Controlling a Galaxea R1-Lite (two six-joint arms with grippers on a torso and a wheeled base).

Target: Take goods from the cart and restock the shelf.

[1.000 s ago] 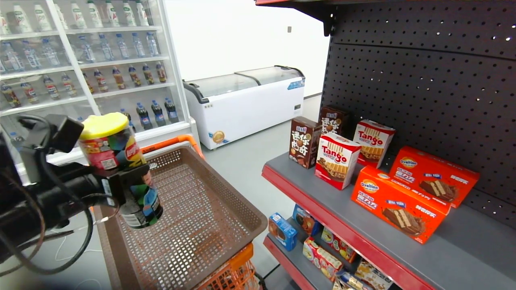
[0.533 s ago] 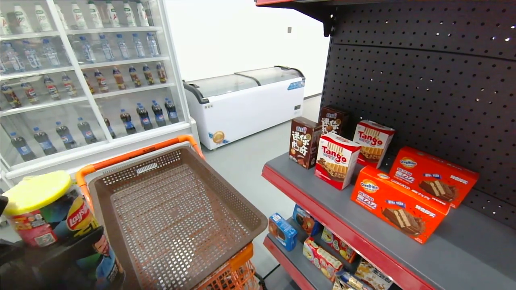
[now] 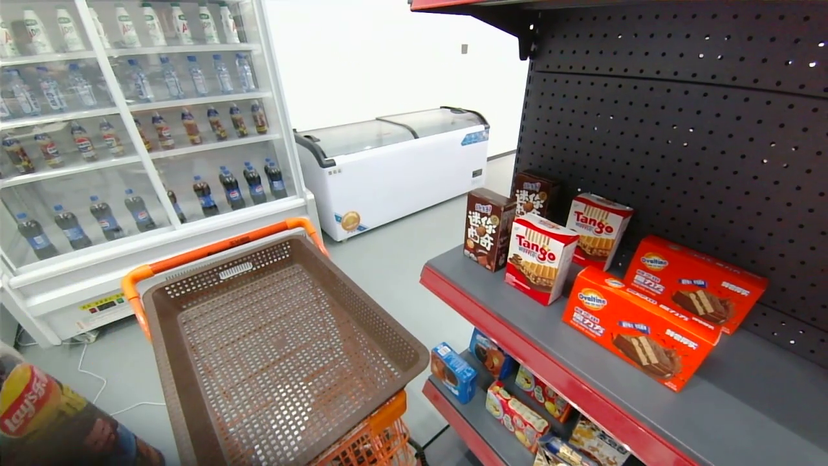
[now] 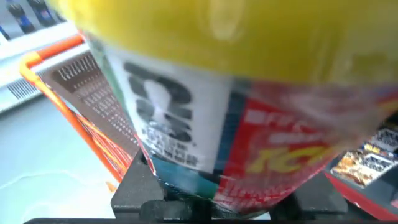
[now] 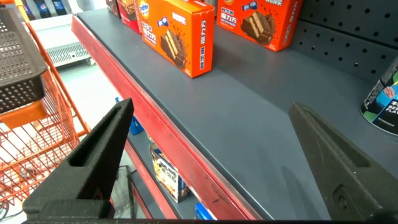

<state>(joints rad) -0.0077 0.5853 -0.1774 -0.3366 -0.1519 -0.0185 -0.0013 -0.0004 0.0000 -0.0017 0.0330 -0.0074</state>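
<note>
The left gripper point(image 4: 214, 196) clamps the yellow-lidded chip can point(image 4: 205, 93) — just left of the cart basket point(image 3: 414, 353); the right gripper point(image 5: 214, 158) hangs spread wide over the grey shelf point(image 5: 249, 118).

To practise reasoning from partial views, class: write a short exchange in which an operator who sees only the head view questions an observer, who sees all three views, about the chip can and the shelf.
Operator: I see only part of the chip can at the corner of my view. Is it gripped?
Observer: Yes. The left wrist view shows the left gripper shut on its body, away from the yellow lid.
Operator: What stands on the shelf past the orange boxes?
Observer: The right wrist view shows a blue-green can standing farther along, apart from the boxes.
</note>
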